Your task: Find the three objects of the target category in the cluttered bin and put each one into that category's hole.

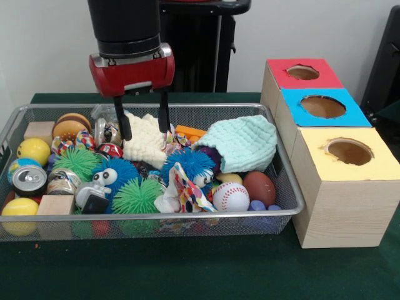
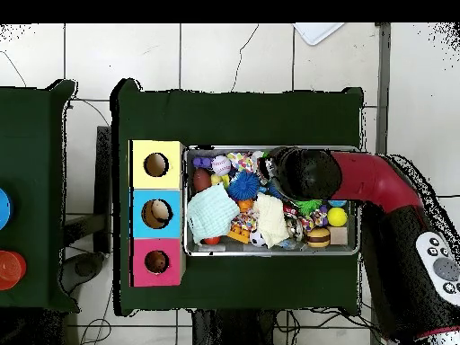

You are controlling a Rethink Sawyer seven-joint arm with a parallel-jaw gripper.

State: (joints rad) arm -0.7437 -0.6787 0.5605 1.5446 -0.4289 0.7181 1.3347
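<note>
A wire mesh bin [image 1: 294, 187] holds a jumble of toys. My gripper [image 1: 145, 130] hangs open over its front half, left of the middle, fingertips high above the toys in front of a cream cloth [image 1: 145, 149], nothing between them. A mint cloth [image 1: 240, 144] lies at the right. In front are a blue fuzzy ball [image 1: 194, 164], a baseball [image 1: 230, 195], a brown football [image 1: 259, 187], green spiky balls [image 1: 136, 197] and a soda can [image 1: 29, 180]. In the overhead view the arm's black wrist [image 2: 301, 172] hides the gripper above the bin [image 2: 269, 254].
A wooden box stands right of the bin with a red hole [image 1: 303, 72], a blue hole [image 1: 323, 107] and a yellow hole [image 1: 349, 152]. Yellow balls [image 1: 32, 150], a burger toy [image 1: 70, 125] and wooden blocks [image 1: 55, 204] fill the bin's left end.
</note>
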